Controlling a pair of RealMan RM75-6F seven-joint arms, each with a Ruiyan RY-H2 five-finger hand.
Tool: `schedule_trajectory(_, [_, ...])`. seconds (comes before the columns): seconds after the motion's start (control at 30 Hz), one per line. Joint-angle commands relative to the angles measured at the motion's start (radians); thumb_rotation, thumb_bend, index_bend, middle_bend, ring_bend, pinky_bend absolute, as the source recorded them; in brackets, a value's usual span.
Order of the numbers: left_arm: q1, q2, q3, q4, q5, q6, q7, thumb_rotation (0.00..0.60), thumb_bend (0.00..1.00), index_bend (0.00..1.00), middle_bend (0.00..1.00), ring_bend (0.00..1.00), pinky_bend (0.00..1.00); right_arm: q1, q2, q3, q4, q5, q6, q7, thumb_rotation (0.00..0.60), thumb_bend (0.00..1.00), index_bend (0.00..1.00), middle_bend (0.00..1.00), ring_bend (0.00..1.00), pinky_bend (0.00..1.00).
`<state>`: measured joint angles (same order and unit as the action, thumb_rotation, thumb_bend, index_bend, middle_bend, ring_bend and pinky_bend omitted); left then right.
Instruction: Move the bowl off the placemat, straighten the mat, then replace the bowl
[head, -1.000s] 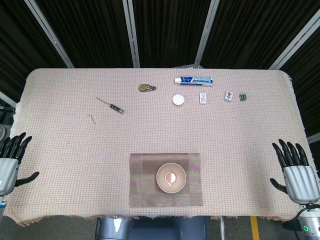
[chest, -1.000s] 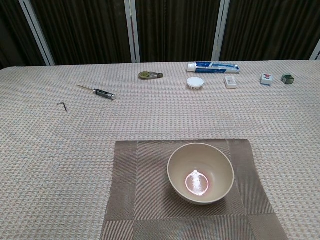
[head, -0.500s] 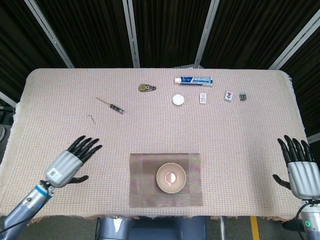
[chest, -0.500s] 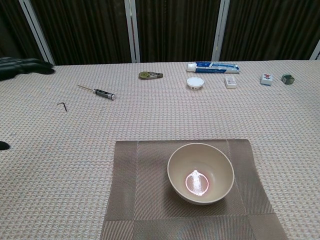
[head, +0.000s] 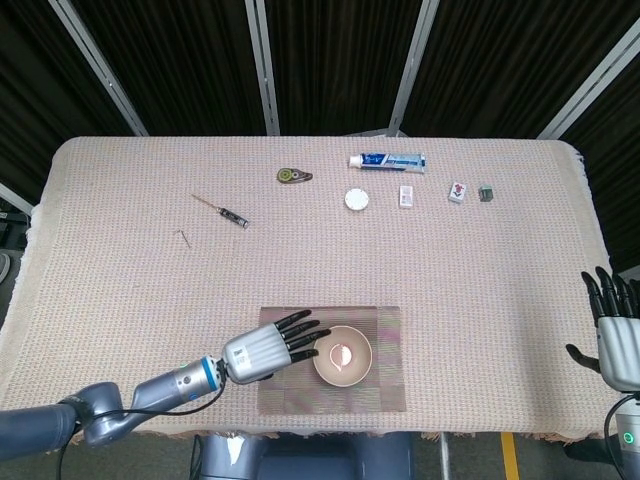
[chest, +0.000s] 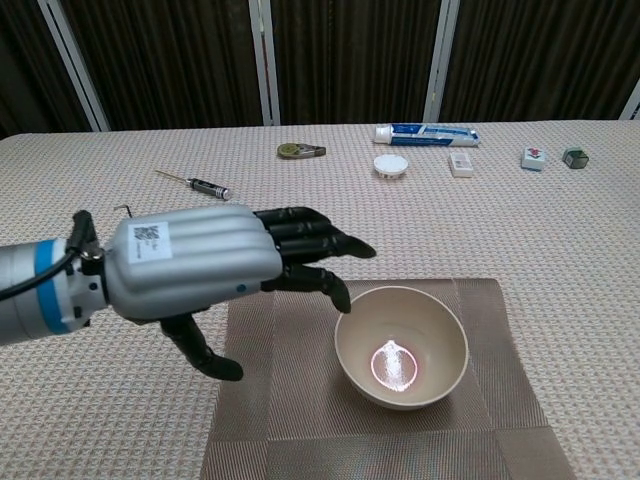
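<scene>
**Left hand spread over the placemat's left side, bowl on the mat**

Though a square printed code shows on the back of the left hand (chest: 195, 262), it is too small to read, and the lettering on the blue-and-white toothpaste tube (head: 386, 160) near the far edge of the worktop (head: 120, 290) cannot be made out either.

The one placemat (head: 385, 385) lies at the middle of the near edge, its front border close to the worktop's fringe. One cream bowl (chest: 401, 346) sits upright on it, slightly right of the mat's centre. The left hand hovers over the mat's left part, palm down, fingers (chest: 310, 235) apart and reaching toward the bowl's left rim, their tips just beside it; it holds nothing. Whether they touch the rim cannot be told. The right hand (head: 620, 335) shows only in the head view, off the right edge near the near corner, fingers apart and level, pointing to the far side, also holding nothing.

Bare cloth stretches wide to both sides of the mat and behind it. Along the far edge lie one correction tape, the tube, one white round lid (head: 356, 199), one small white box (head: 406, 196), one white tile (head: 458, 190) and one dark cube (head: 486, 192). Toward the far-left corner lie one screwdriver (head: 222, 211) and one hex key (head: 183, 237).
</scene>
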<state>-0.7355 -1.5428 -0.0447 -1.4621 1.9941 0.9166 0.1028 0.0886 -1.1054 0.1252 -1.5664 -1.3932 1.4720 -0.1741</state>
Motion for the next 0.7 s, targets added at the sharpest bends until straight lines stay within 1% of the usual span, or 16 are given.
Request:
schedule_trajectory(0.03, [-0.045,-0.08,0.003,0.08,0.011,-0.026,0.005,0.6,0.12,0.3,0.0,0.0,0.0,-0.002,0.005,0.005,0.004,0.01,-0.002,0.011,0.6,0.0,0.0,0.0,0.0,0.0])
schedule_trajectory(0.2, [-0.065,-0.148,0.003,0.154,-0.011,-0.043,0.013,0.6,0.2,0.32,0.0,0.0,0.0,-0.004,0.011,0.006,0.005,0.016,-0.005,0.025,0.6,0.0,0.0,0.0,0.0,0.0])
schedule_trajectory(0.37, [-0.076,-0.222,-0.002,0.232,-0.025,-0.021,0.02,0.6,0.36,0.36,0.0,0.0,0.0,-0.003,0.016,0.008,0.003,0.016,-0.007,0.034,0.6,0.0,0.0,0.0,0.0,0.0])
schedule_trajectory(0.43, [-0.08,-0.258,-0.002,0.268,-0.035,-0.011,0.016,0.6,0.45,0.42,0.0,0.0,0.0,-0.002,0.018,0.008,0.002,0.017,-0.01,0.037,0.6,0.0,0.0,0.0,0.0,0.0])
schedule_trajectory(0.47, [-0.082,-0.273,-0.002,0.283,-0.039,-0.006,0.014,0.6,0.47,0.45,0.0,0.0,0.0,-0.001,0.018,0.008,0.002,0.017,-0.011,0.038,0.6,0.0,0.0,0.0,0.0,0.0])
schedule_trajectory(0.53, [-0.086,-0.302,-0.001,0.316,-0.051,0.012,0.008,0.6,0.53,0.54,0.0,0.0,0.0,-0.001,0.02,0.008,0.002,0.019,-0.014,0.041,0.6,0.0,0.0,0.0,0.0,0.0])
schedule_trajectory(0.7, [-0.094,-0.323,0.003,0.357,-0.069,0.051,0.003,0.6,0.54,0.63,0.0,0.0,0.0,0.001,0.022,0.008,0.004,0.024,-0.02,0.047,0.6,0.0,0.0,0.0,0.0,0.0])
